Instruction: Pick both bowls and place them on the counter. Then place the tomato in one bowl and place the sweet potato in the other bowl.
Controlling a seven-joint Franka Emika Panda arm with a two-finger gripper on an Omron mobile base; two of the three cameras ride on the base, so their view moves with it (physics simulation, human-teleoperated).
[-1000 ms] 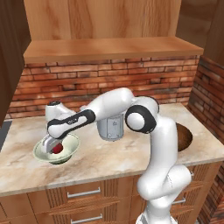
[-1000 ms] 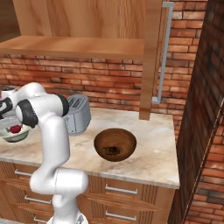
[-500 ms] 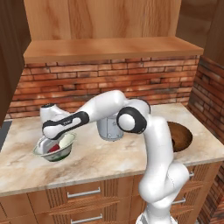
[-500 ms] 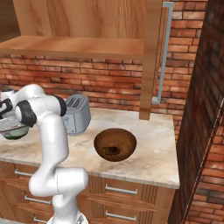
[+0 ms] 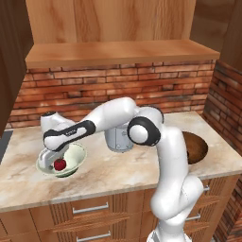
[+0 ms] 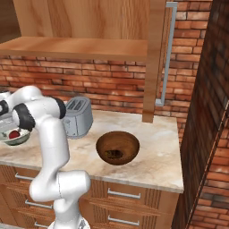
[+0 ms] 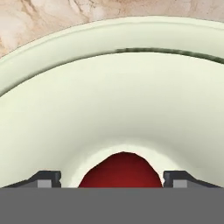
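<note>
I am working over the surface point(image 5: 118, 175), the marbled slab with drawers under it, and both bowls are already standing on it, well apart. The dark brown bowl point(image 6: 118, 147) is sitting toward the right end with a small dark lump low inside it, which I am taking for the sweet potato point(image 6: 114, 154). The white and green bowl point(image 5: 63, 159) is sitting toward the left end, beside the grey toaster point(image 6: 77, 117), and the arm is reaching down into it.

The tomato point(image 7: 120, 170) is lying at the bottom of this bowl, between the two fingers point(image 7: 46, 178), which are standing spread on either side of it with a gap at each flank. So the gripper point(image 5: 51, 160) is gripping nothing that I can see; I am judging the tomato as already let go, or on the point of it.

To finish the step cleanly I am keeping the fingers apart and planning a lift straight along the hand's own line, so neither tip is nudging the fruit or catching the bowl's sloping wall. The bowl looks light, and a sideways drag could be sliding it toward the surface's front edge.
</note>
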